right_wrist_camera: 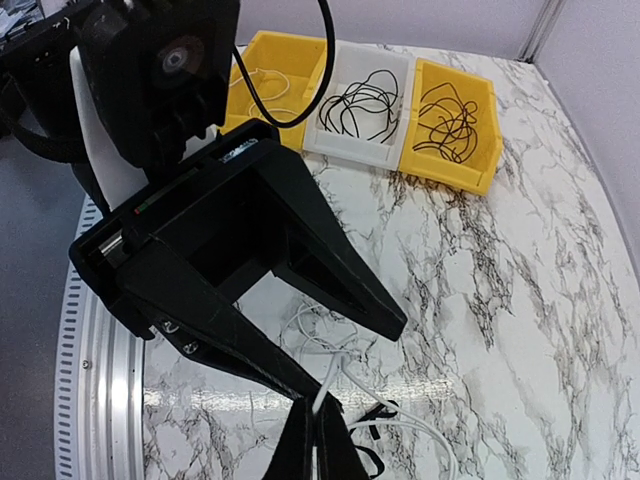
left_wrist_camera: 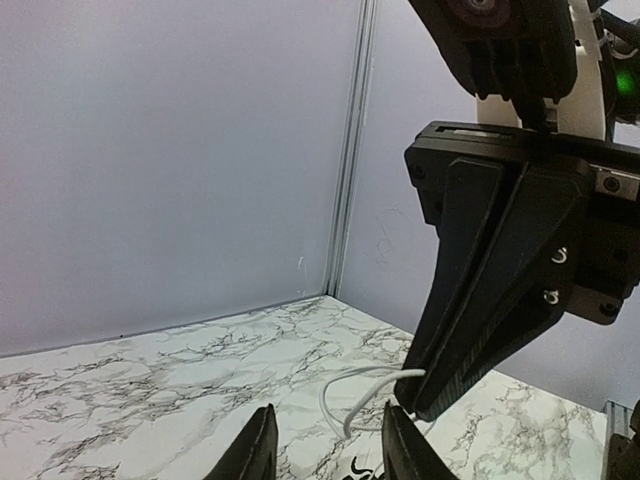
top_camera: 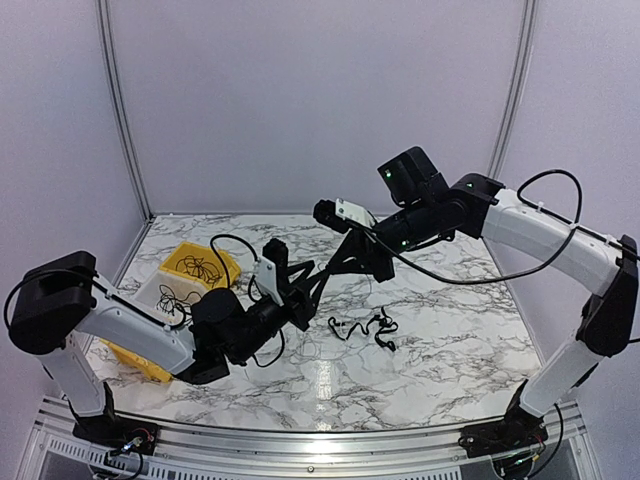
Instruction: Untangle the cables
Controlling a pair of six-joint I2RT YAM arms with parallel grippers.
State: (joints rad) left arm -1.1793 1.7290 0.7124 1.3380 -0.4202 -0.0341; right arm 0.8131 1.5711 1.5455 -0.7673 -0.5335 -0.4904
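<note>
I am watching the right gripper (right_wrist_camera: 318, 440) clenching a thin white wire (left_wrist_camera: 346, 428). The wire is drooping from the right gripper toward the left gripper (left_wrist_camera: 328, 412), whose fingers are standing spread and holding nothing. The small black knotted cable clump (top_camera: 365, 327) is lying on the tabletop below the right gripper. The left arm is reaching sideways in mid-air, nose to nose with it.

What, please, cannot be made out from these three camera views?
Top external: contents of the near yellow bin, covered by the left arm.
Top external: white cable in the right gripper, too thin to see there.
Left wrist: black cable on the table, cut off by the bottom edge.
</note>
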